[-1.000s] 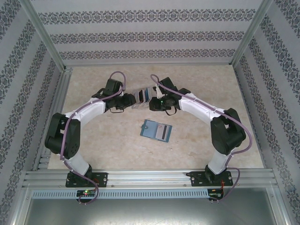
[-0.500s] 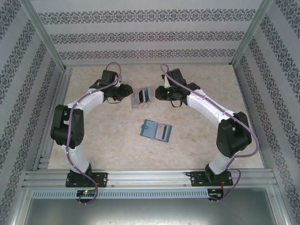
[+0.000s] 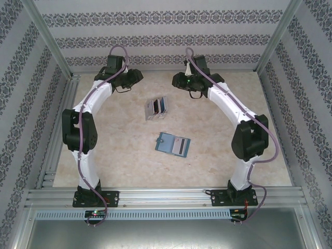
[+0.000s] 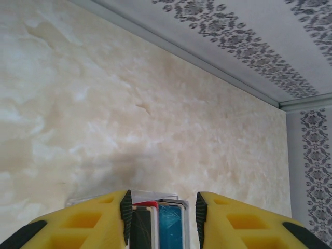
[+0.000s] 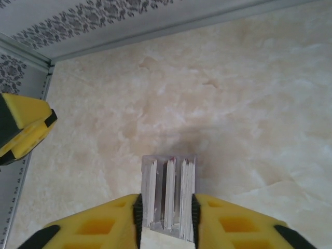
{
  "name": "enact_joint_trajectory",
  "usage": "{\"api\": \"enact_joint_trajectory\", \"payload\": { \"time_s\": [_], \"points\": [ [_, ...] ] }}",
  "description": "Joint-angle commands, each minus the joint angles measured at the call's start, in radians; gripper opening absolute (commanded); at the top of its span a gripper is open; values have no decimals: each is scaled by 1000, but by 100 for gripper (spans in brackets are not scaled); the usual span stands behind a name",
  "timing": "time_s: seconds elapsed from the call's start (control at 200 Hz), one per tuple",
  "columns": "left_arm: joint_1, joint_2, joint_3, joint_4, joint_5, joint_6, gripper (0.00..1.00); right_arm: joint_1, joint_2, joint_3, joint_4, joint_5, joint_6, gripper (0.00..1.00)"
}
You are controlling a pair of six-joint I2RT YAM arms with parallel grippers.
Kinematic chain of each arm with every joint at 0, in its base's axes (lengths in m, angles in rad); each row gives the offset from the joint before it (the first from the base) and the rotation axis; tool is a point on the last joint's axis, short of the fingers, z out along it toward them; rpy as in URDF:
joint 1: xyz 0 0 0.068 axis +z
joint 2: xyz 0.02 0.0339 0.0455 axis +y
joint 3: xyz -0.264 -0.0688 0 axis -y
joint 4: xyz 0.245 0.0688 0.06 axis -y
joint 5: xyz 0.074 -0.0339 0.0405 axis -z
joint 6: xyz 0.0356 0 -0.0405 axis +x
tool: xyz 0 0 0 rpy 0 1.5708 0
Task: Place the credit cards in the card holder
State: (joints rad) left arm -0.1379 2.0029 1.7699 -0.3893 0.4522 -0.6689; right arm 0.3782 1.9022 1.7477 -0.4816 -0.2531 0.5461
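In the overhead view the card holder (image 3: 167, 142) lies open just below the middle of the frame, flat on the counter (image 3: 223, 161). A pale dark-striped card (image 3: 180, 146) sits on its right half; whether it is tucked into a pocket I cannot tell. Just above, apart from it, is the clear slotted stand (image 3: 150, 110) — more credit cards (image 3: 161, 105) upright in its slots. Both arms (image 3: 98, 98) reach into the upper part of the frame, away from the stand. The left tool (image 4: 163, 201) is released, jaws apart, grasping nothing — the right tool (image 5: 166, 203) likewise.
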Motion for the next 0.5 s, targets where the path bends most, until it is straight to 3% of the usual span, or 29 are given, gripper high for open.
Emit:
{"api": "enact_joint_trajectory", "payload": {
  "time_s": [0.0,0.085,0.255,0.495],
  "points": [
    [20,13,-30,-26,-27,-36,40,-7,91,68,-48,-71,34,36],
    [20,-1,-99,1,-20,-30,40,3,149,106,-41,-108,35,38],
    [27,35,-72,-125,27,67,40,56,231,111,-30,-96,23,41],
    [32,74,-74,-96,102,47,43,70,252,148,-121,17,-36,42]
  ]
}}
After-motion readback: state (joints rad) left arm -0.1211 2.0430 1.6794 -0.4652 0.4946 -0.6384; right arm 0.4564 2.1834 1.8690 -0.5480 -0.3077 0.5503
